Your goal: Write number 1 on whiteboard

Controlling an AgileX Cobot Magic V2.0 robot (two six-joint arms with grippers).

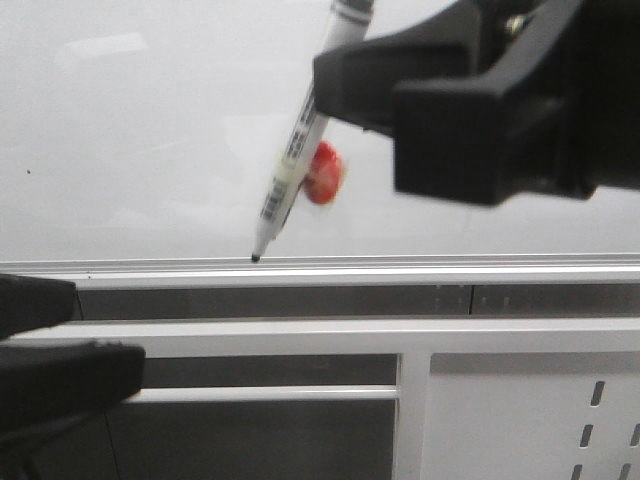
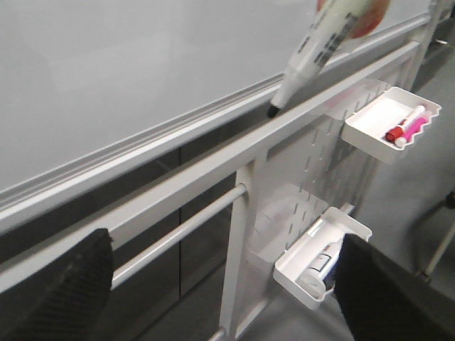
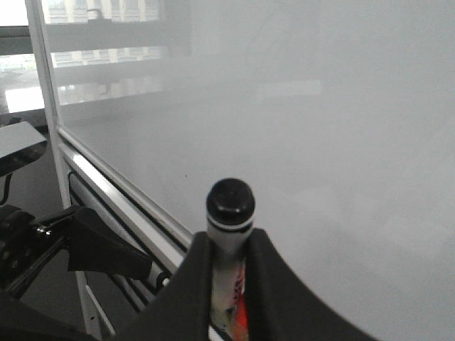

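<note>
The whiteboard (image 1: 150,120) (image 2: 106,71) (image 3: 320,142) fills the upper views, and its silver rail (image 1: 400,266) runs along the bottom. The number 1 does not show on it. My right gripper (image 1: 340,85) (image 3: 227,249) is shut on a white marker (image 1: 285,180) (image 2: 313,57) (image 3: 229,234) with a black end cap. The marker slants down and its black tip (image 1: 256,258) is at the board's bottom edge, just over the rail. A red-orange blob (image 1: 323,172) sits beside the barrel. My left gripper (image 1: 100,330) (image 2: 227,284) is open and empty, low on the left, below the rail.
A tiny black dot (image 1: 28,170) marks the board at left. Below the rail is a white perforated metal frame (image 1: 520,410) with a crossbar (image 2: 178,227). It carries a tray (image 2: 370,117) with red and pink markers and a lower tray (image 2: 298,273).
</note>
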